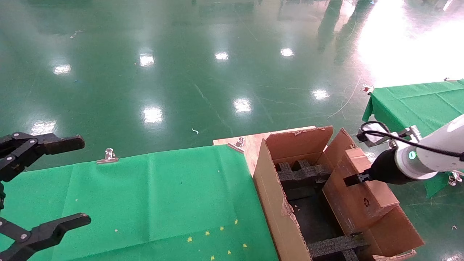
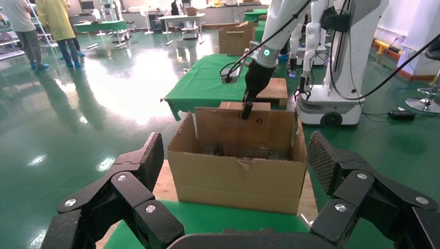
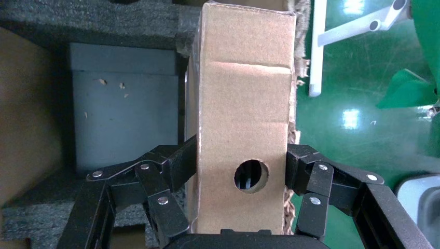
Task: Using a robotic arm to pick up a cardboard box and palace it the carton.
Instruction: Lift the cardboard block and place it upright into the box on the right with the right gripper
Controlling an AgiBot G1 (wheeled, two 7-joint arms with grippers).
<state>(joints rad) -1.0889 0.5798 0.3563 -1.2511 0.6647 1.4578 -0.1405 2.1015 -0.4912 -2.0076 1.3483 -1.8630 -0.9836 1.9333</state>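
Here the cardboard box (image 1: pixel 359 188) is clamped between the right pincer's (image 3: pixel 241 179) fingers over the carton (image 1: pixel 279 214) at the table's (image 1: pixel 145 203) right edge; the left pincer (image 1: pixel 32 188) is held wide open, empty.

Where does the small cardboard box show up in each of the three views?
Head view: cardboard box at right, held by the right gripper over the carton.
Left wrist view: upper centre, in front of the carton's far wall.
Right wrist view: centre, between the jaws.
Shared landmark: the carton.
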